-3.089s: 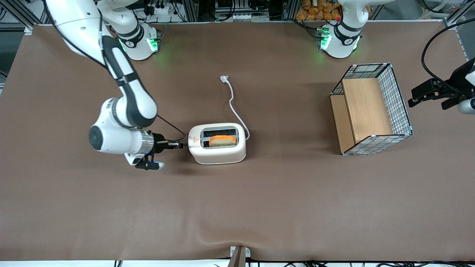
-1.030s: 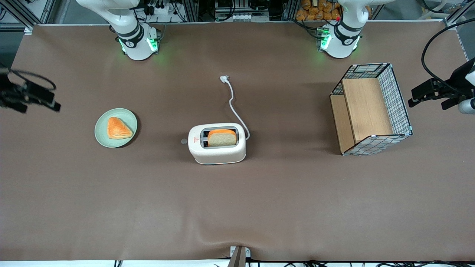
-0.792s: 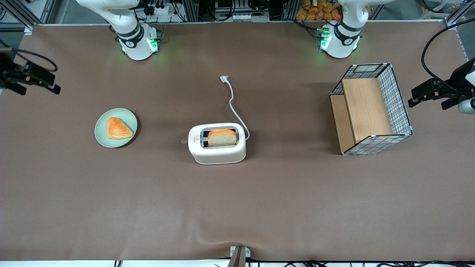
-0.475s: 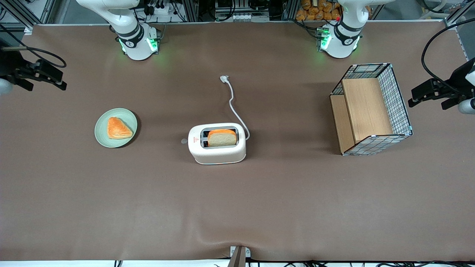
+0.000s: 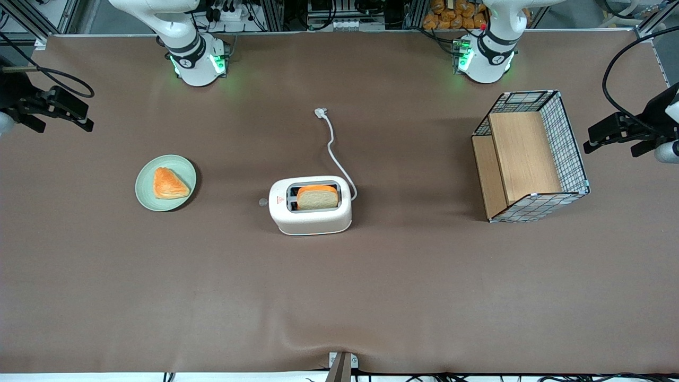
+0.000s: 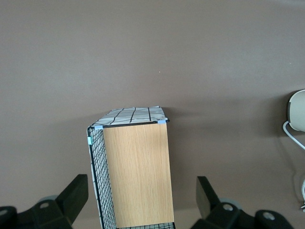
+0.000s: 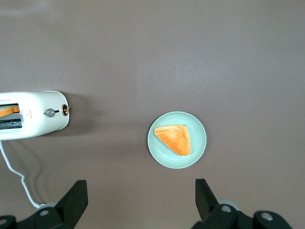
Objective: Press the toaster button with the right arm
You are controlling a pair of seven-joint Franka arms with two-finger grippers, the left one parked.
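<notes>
The white toaster (image 5: 310,205) stands mid-table with a slice of bread (image 5: 317,197) sticking up from the slot nearer the front camera. Its small grey toaster button (image 5: 262,201) juts from the narrow end face that points toward the working arm's end of the table. The right wrist view shows that toaster (image 7: 33,114) and button (image 7: 49,112) too. My right arm's gripper (image 5: 85,118) hangs at the working arm's end of the table, well away from the toaster and high above the cloth. The gripper (image 7: 140,191) is open, with nothing between its fingers.
A pale green plate (image 5: 146,199) with an orange pastry (image 5: 170,183) lies between gripper and toaster; the plate (image 7: 198,150) also appears in the right wrist view. The white cord (image 5: 334,148) trails away from the toaster. A wire-mesh wooden crate (image 5: 530,156) stands toward the parked arm's end.
Three seconds ago the gripper was at the toaster's button end and hid the plate. It has pulled away to the table's end. The bread now stands higher in the slot.
</notes>
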